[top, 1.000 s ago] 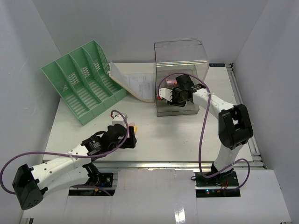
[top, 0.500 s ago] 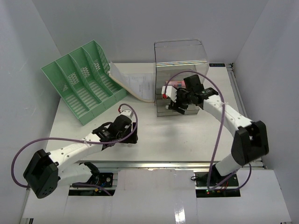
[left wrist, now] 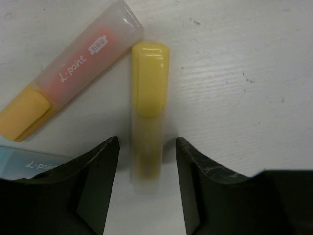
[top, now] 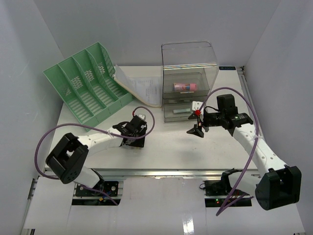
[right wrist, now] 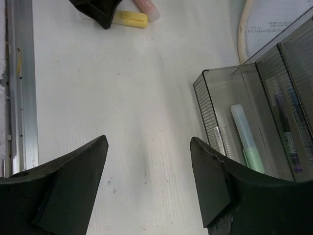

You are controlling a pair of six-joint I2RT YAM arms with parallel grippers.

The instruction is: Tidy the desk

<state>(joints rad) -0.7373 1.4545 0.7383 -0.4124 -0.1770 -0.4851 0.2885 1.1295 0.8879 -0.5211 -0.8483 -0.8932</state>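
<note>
- So, desk (top: 166,147): white top under both my arms, pale walls around it, metal rail (right wrist: 19,83) along the near edge.
- My left gripper (left wrist: 146,161) is low over the near-left part of the desk, jaws spread and straddling a yellow highlighter (left wrist: 149,98). A thin gap shows on each side, so neither finger touches it.
- Yellow highlighter lies flat, its length pointing away from my left wrist.
- Orange highlighter (left wrist: 73,73) lies slanted just beside it on the left, pale end close to the yellow one's far end.
- Blue highlighter (left wrist: 24,164): only a corner shows by my left finger (left wrist: 98,181), the rest is cut off.
- My right gripper (right wrist: 149,147) hangs over bare desk right of the middle, jaws wide apart, nothing between them.
- Drawer unit (top: 190,78), clear plastic, stands at the far side, right of the middle, just beyond my right gripper.
- One drawer is pulled out toward me, probably the lower one, though the wrist view is too oblique to be sure. A green highlighter (right wrist: 247,139) lies in it.
- A pink thing (top: 185,86) lies in the upper drawer, too small to name.
- Green file sorter (top: 85,83) sits at the far-left corner, slots facing up.
- Papers (top: 142,90) lie between the sorter and the drawer unit.
</note>
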